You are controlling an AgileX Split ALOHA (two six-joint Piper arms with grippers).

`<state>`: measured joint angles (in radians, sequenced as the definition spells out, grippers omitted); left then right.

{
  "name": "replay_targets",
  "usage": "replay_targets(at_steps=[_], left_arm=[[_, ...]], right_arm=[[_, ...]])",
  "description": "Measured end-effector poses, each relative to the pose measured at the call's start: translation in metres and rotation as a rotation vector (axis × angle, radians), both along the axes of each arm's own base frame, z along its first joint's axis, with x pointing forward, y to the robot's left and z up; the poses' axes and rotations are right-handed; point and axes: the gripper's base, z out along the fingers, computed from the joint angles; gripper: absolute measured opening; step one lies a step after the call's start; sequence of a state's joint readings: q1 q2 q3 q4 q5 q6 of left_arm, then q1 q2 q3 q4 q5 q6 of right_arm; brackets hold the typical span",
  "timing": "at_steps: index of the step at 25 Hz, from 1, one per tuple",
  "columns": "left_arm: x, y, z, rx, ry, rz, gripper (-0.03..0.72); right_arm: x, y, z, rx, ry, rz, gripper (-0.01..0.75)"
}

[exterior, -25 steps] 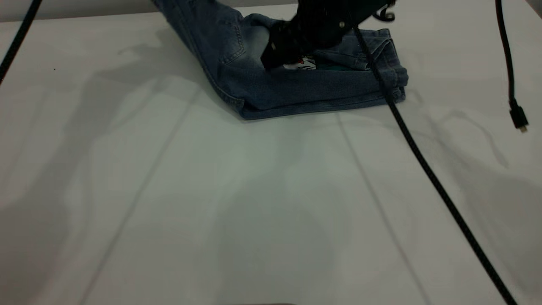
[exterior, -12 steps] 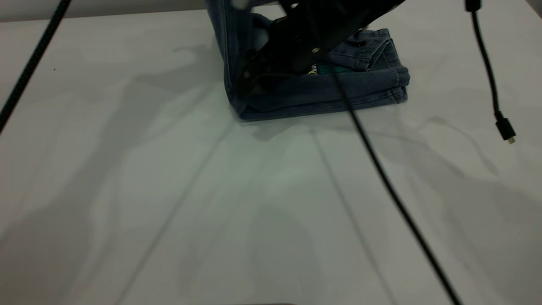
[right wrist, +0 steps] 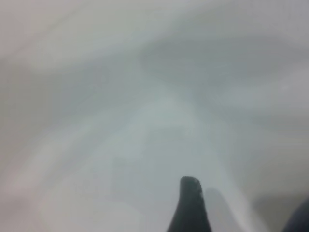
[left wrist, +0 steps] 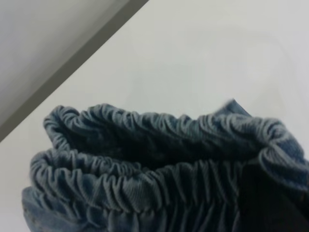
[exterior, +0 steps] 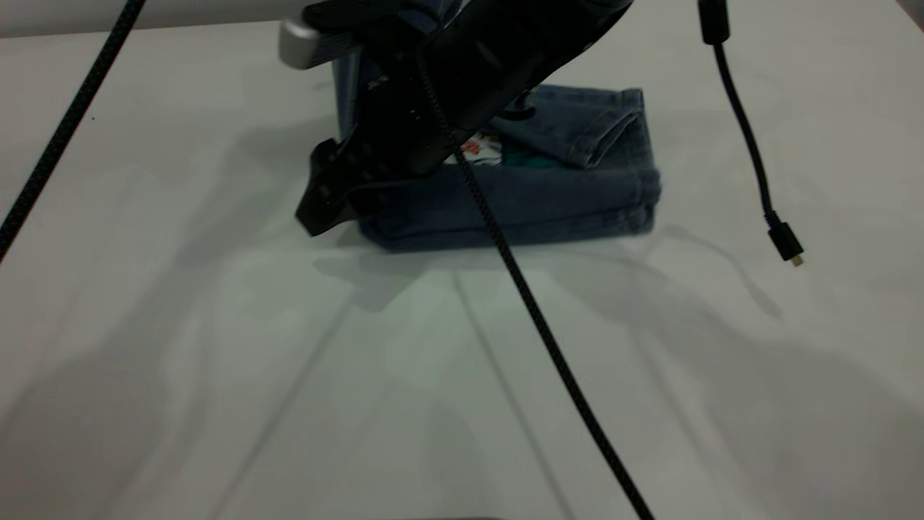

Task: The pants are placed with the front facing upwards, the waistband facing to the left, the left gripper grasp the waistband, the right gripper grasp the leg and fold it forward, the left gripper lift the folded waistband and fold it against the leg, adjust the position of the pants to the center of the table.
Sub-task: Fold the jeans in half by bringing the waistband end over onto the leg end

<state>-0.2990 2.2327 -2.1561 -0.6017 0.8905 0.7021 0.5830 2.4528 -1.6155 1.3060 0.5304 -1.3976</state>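
The pants [exterior: 548, 202] lie folded lengthwise at the far middle of the tabletop [exterior: 216, 347], one leg [exterior: 585, 130] doubled on top with its hem toward my right, and a scrap of colourful print showing beneath it. At their left end the denim rises off the tabletop. My left gripper [left wrist: 270, 203] pinches the gathered waistband [left wrist: 154, 169], which fills its wrist view, bunched in two ruffled layers. A black gripper body [exterior: 404, 137] with a grey block leans over the raised end. My right gripper [right wrist: 190, 208] hangs over the left end of the pants, a finger reaching past the denim's edge; I cannot tell whether it is spread. Two black cables [exterior: 534, 310] cross in front.
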Motion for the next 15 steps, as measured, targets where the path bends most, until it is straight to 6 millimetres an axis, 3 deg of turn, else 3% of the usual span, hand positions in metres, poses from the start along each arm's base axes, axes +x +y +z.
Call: replay_targets(at_steps=[4, 7, 11, 15], left_arm=[[-0.001, 0.0, -0.001, 0.003, 0.008, -0.006, 0.059], [-0.001, 0.0, -0.001, 0.013, 0.007, -0.007, 0.059], [-0.001, 0.003, -0.003, 0.059, 0.004, -0.013, 0.059], [-0.005, 0.003, -0.002, 0.069, 0.026, -0.033, 0.059]], right_arm=[[-0.004, 0.004, 0.0, 0.009, 0.013, 0.022, 0.478], [0.002, -0.006, 0.001, 0.017, 0.043, 0.007, 0.478], [0.02, -0.038, 0.018, 0.019, 0.086, -0.04, 0.478], [0.036, -0.077, 0.051, 0.017, 0.11, -0.085, 0.478]])
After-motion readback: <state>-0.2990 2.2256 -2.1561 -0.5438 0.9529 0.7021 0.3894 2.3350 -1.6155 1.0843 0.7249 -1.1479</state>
